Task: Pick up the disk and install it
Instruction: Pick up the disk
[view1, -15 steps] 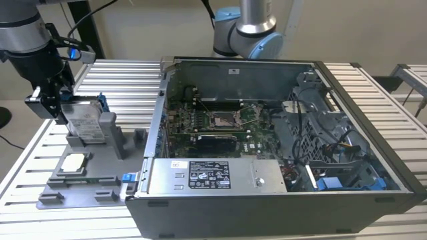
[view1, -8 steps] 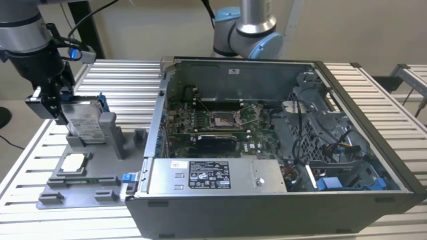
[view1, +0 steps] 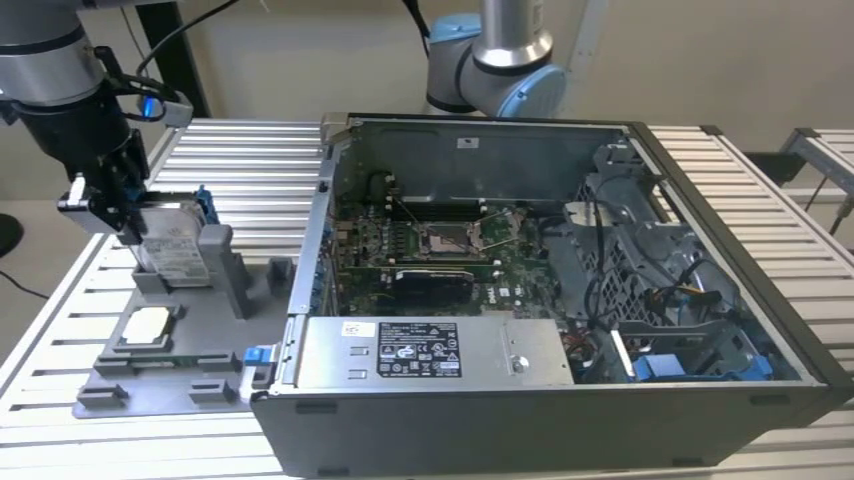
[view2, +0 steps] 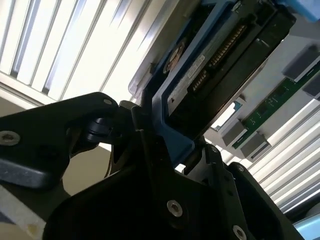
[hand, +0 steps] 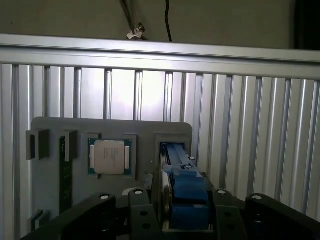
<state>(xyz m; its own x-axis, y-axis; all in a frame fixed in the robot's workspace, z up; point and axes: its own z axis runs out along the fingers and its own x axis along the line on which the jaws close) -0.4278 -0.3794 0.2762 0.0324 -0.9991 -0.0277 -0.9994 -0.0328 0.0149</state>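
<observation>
- At the exterior view's left, my gripper (view1: 131, 225) is open around the disk (view1: 174, 245), which stands on edge in its slot in the grey holder tray (view1: 220, 270). In the second wrist view my fingers (view2: 145, 155) are around the blue bracket (view2: 167, 120), not the metal body. I judge that the plastic could flex or slide in a grip there.
- If I lift off-vertical, the disk could bind against the slot walls and drag the tray with it. That would disturb the small square chip (view1: 147, 327) lying in its own pocket of the same tray.
- Further right, the wall of the open computer case (view1: 320, 220) stands near the tray, so a low carry could knock the disk against its rim.
- At the far right, inside the case, loose cables (view1: 594, 240) run near the blue drive bay (view1: 654, 368). They could snag the disk or block its seating.
</observation>
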